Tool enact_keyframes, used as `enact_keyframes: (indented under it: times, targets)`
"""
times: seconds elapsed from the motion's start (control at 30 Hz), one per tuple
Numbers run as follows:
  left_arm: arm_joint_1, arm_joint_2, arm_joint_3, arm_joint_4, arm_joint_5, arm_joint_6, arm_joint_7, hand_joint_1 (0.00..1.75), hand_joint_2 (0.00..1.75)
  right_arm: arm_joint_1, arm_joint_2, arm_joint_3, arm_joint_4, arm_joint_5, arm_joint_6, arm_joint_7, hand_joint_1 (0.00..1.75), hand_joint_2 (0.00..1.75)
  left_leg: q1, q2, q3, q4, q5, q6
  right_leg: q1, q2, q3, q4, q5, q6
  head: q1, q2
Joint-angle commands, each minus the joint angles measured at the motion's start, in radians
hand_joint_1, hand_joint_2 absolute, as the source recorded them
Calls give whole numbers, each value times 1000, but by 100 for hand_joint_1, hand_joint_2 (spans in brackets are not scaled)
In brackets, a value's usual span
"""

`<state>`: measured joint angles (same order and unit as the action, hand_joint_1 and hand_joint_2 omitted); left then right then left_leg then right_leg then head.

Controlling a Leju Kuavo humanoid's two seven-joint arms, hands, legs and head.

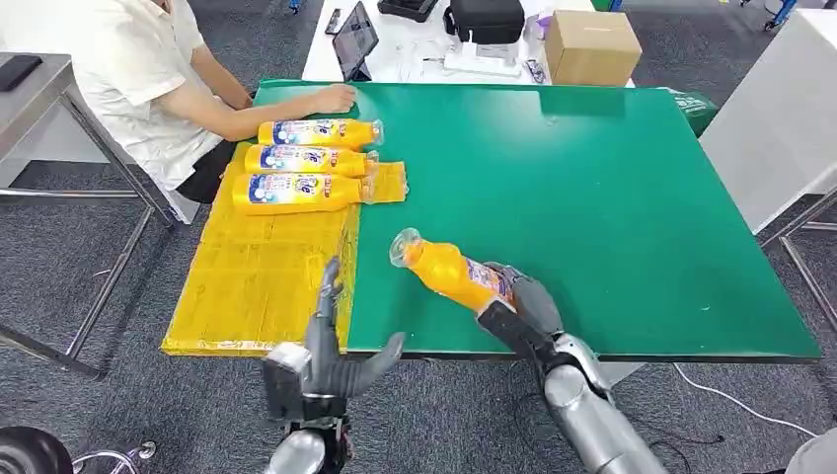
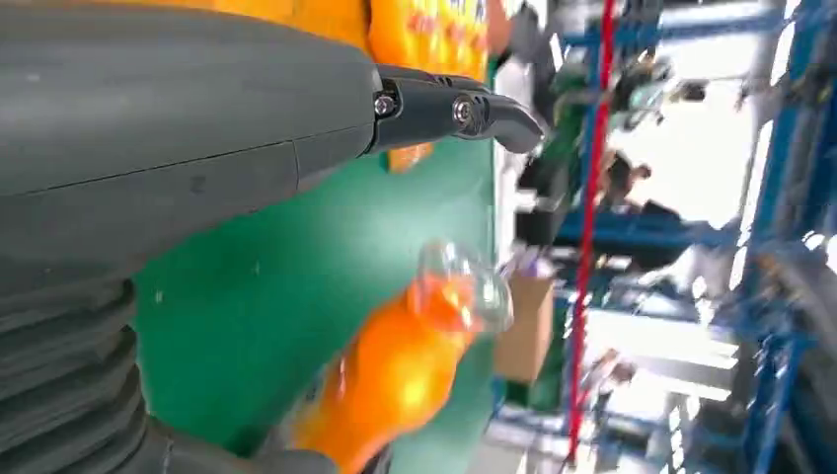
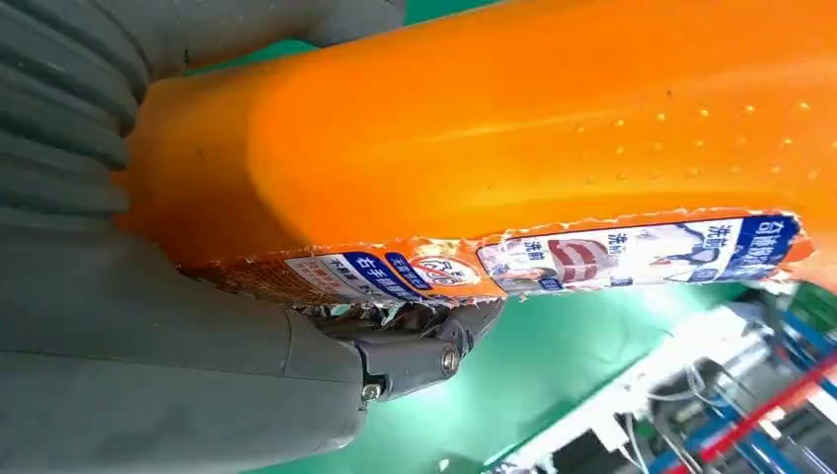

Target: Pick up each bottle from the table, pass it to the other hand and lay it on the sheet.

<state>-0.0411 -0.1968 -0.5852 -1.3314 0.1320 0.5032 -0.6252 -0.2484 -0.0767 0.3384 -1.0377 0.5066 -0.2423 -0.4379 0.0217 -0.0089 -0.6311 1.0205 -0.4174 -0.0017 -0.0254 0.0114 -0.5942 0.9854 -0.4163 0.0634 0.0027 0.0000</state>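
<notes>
My right hand (image 1: 523, 301) grips an orange bottle (image 1: 449, 269) by its base, clear cap pointing up and to the left, above the front part of the green table (image 1: 592, 197). In the right wrist view the orange bottle (image 3: 513, 128) lies across my right hand (image 3: 197, 355). My left hand (image 1: 331, 355) is open, fingers spread, at the table's front edge beside the yellow sheet (image 1: 257, 276). Its wrist view shows the held bottle (image 2: 405, 365) ahead of the left hand (image 2: 197, 128). Three orange bottles (image 1: 306, 163) lie side by side at the sheet's far end.
A person in a white shirt (image 1: 148, 79) sits at the far left corner, one hand resting on the table. Behind the table stand a cardboard box (image 1: 590, 44), a tablet (image 1: 353, 39) and a black case (image 1: 486, 20). A metal table frame (image 1: 59, 197) stands left.
</notes>
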Motion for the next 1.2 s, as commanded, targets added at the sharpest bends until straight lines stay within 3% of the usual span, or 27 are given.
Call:
enact_keyframes:
  times: [0.03, 0.2, 0.37, 0.83, 1.03, 1.07, 1.1, 1.13, 1.17, 1.2]
  targets:
    - [76, 119, -52, -158, 100, -184, 131, 0, 175, 59, 31, 36, -181, -29, 20, 1, 175, 175, 0, 3, 3, 0, -2, 1, 1, 2, 1, 0, -2, -3, 0, 0]
    - [43, 83, -45, -92, 127, -298, 216, 0, 175, 21, 50, 186, -118, 4, 77, -83, 175, 175, 1, 3, -1, -1, -2, 1, 1, 2, -2, -1, -1, -3, 0, 0]
    - [26, 70, -24, -48, 203, -320, 265, 0, 175, 19, 58, 280, -133, 16, 67, -75, 175, 175, 0, 3, 2, -1, -2, 1, 1, 1, 1, -1, -2, -4, 1, 0]
    - [-17, 52, -15, -15, 286, -300, 277, 0, 175, 14, 80, 374, -69, -19, 52, -145, 175, 175, 1, 0, 0, -1, -1, 1, 1, -2, 0, -1, -2, -4, 0, 0]
    - [-34, 57, -32, -42, 368, -372, 275, 0, 175, -22, 87, 407, -15, -47, 64, -149, 175, 175, 0, 0, 0, -1, -1, 1, 1, -3, 0, -1, -2, -3, 1, 0]
    - [-36, 57, -32, -41, 368, -372, 275, 14, 175, -24, 92, 410, -12, -46, 65, -147, 175, 175, 0, 0, -1, -1, -1, 1, 1, -3, -1, -1, -2, -3, 0, 0]
    - [-36, 53, -26, -41, 394, -391, 272, 93, 175, -33, 94, 421, -1, -49, 74, -153, 175, 175, 0, 0, 1, -1, -1, 1, 1, -3, 1, -1, -2, -4, 0, 0]
    - [-38, 53, -23, -50, 398, -397, 258, 157, 175, -35, 97, 427, 4, -52, 82, -155, 173, 175, 1, 1, -1, -1, -1, 1, 1, -2, -1, -1, -1, -3, 1, 0]
    - [-38, 53, -23, -50, 398, -397, 258, 175, 175, -35, 97, 427, 4, -52, 82, -155, 173, 175, 0, 1, 0, -1, -1, 1, 1, -2, 0, -1, -2, -4, 0, 0]
    - [-41, 54, -25, -60, 391, -401, 242, 175, 175, -37, 99, 434, 13, -53, 86, -155, 171, 175, 0, 0, -2, -1, -1, 1, 0, -2, -2, -1, -1, -3, 1, 0]
